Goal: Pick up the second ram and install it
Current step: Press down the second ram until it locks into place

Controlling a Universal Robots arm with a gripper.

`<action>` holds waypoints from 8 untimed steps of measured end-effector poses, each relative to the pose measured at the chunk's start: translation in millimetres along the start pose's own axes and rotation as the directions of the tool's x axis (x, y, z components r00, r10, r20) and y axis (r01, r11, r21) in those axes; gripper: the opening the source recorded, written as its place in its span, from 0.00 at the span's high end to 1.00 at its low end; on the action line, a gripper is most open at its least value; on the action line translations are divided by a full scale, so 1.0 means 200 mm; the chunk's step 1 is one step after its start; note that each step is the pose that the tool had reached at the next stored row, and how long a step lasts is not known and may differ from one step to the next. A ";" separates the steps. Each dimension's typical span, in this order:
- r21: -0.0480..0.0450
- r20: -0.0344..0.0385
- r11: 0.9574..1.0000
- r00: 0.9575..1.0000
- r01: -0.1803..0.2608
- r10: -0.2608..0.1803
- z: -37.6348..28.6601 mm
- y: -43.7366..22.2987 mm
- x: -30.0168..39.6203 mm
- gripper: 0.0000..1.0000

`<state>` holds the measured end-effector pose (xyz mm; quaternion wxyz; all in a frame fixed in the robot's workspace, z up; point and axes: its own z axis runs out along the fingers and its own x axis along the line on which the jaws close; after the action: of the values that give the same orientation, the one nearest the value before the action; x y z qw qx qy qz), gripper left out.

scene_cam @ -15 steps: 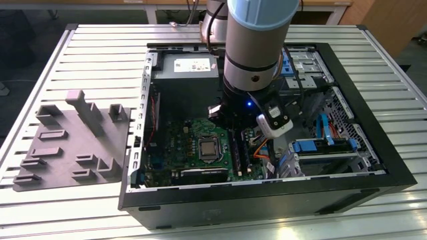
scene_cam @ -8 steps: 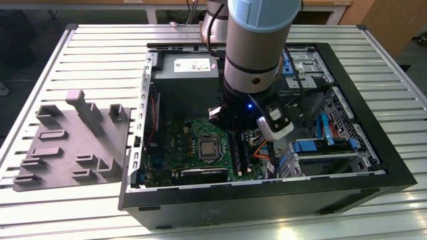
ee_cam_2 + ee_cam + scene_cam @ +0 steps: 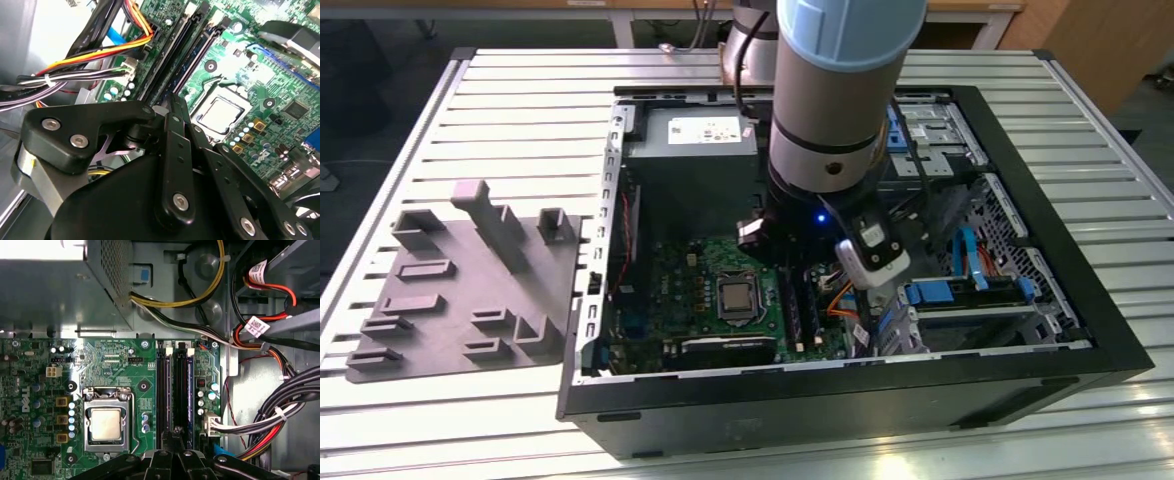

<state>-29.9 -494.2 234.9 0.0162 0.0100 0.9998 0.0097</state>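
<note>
An open computer case [image 3: 854, 395] is seen lying on a slatted metal counter [image 3: 520, 110]. A grey moulded fixture plate [image 3: 454, 290] is laid on the counter beside the case, on the exterior view's left. The arm [image 3: 834, 100] is lowered into the case from above, over the green motherboard [image 3: 674, 290].

In both wrist views the hand [image 3: 176, 434] [image 3: 172, 105] is placed directly over the long memory slots [image 3: 163, 390], next to the processor socket [image 3: 106, 422]. The hand is closed, but whether it is gripping something thin cannot be told, since its tips are seen end-on against the dark slots.

In the first wrist view a long, dark strip is seen standing in line with the slots, just beyond the hand; it is taken to be the second ram [image 3: 180, 390]. 2 white latches [image 3: 182, 351] are seen at the far ends of the slots. Whether the stick is pressed fully home cannot be told, nor whether it is touched by the hand.

A bundle of black, red, yellow and white cables [image 3: 280, 415] is routed beside the slots on the side away from the socket. The grey power supply box [image 3: 694, 150] is mounted at the far end of the case, beyond the motherboard.
</note>
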 end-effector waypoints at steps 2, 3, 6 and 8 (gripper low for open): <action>0.000 0.000 1.000 1.000 0.000 0.000 0.000 -0.008 0.000 0.89; 0.000 0.000 1.000 1.000 0.000 0.000 0.000 -0.013 0.000 0.89; 0.000 0.000 1.000 1.000 0.000 0.000 -0.001 -0.025 0.000 0.89; 0.000 0.000 1.000 1.000 0.000 0.000 -0.001 -0.033 -0.001 0.89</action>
<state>-29.9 -500.8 234.9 0.0162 0.0100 0.9998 0.0097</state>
